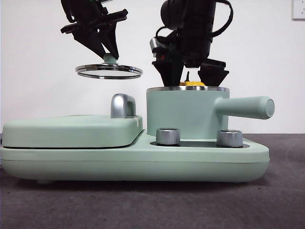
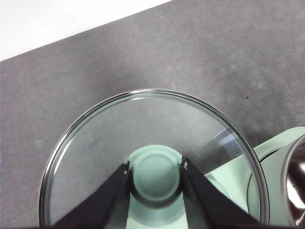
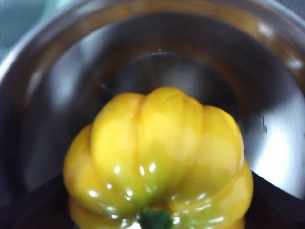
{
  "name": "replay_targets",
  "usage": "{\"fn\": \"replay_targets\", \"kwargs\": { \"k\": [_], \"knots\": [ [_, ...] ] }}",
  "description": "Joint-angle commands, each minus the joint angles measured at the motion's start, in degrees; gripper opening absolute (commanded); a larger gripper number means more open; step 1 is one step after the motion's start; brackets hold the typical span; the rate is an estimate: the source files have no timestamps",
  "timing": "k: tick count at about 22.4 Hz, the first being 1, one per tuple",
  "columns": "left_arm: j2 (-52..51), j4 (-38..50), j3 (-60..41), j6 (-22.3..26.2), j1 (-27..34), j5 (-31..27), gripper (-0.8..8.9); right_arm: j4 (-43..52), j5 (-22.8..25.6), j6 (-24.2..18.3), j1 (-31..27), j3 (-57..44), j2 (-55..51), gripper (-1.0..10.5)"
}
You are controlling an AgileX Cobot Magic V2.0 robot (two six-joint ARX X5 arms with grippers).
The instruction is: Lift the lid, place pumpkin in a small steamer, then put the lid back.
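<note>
The lid [image 1: 108, 71], glass with a steel rim, hangs level in the air over the griddle side. My left gripper [image 1: 110, 56] is shut on its mint-green knob [image 2: 155, 174]; in the left wrist view both jaws of the left gripper [image 2: 155, 177] press the knob, with the lid [image 2: 95, 143] spread around it. The small steamer [image 1: 183, 114] stands uncovered. My right gripper [image 1: 190, 72] sits at its rim, shut on the yellow pumpkin [image 3: 157, 157], whose top [image 1: 194, 83] just peeks above the rim. The steamer's steel inside [image 3: 200, 62] lies behind the pumpkin.
The steamer's thick side handle [image 1: 248, 107] points right. A flat mint-green griddle cover [image 1: 71, 131] with a chrome handle [image 1: 123, 106] lies under the raised lid. Two steel knobs [image 1: 167, 136] [image 1: 229, 138] sit on the base's front. Grey tabletop [image 2: 143, 57] surrounds the unit.
</note>
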Motion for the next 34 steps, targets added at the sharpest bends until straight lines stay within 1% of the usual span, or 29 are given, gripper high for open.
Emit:
{"fn": "replay_targets", "kwargs": {
  "k": [1,8,16,17,20,24,26,29,31,34],
  "knots": [
    [-0.4,1.4,2.4,0.1,-0.2,0.0,0.11,0.8,0.2,-0.8,0.4,1.6,1.8,2.7],
    [-0.4,1.6,2.4,0.0,-0.2,0.0,0.11,1.5,0.2,-0.8,0.3,1.6,4.8,2.7],
    [-0.4,1.6,2.4,0.0,-0.2,0.0,0.11,1.8,0.2,-0.8,0.3,1.6,5.1,2.7],
    [-0.4,1.6,2.4,0.0,-0.2,0.0,0.11,1.8,0.2,-0.8,0.3,1.6,5.1,2.8],
    [-0.4,1.6,2.4,0.0,-0.2,0.0,0.11,1.8,0.2,-0.8,0.3,1.6,5.1,4.0],
    [-0.4,1.5,2.4,0.0,-0.2,0.0,0.11,1.6,0.4,-0.8,0.3,1.6,5.1,4.7],
    [-0.4,1.5,2.4,0.0,-0.2,0.0,0.11,1.3,0.5,-0.7,0.3,1.7,5.1,5.2],
    [-0.4,1.5,2.4,0.0,-0.2,0.0,0.11,-0.2,0.6,-0.7,0.3,3.7,5.0,5.3],
    [-0.4,1.4,2.3,0.0,-0.2,0.0,0.11,-2.9,0.7,-0.5,0.3,7.8,5.0,5.3],
    [-0.4,0.6,2.4,-0.2,-0.2,0.0,0.11,-7.0,0.8,1.1,0.3,13.4,3.9,5.3]
  ]
}}
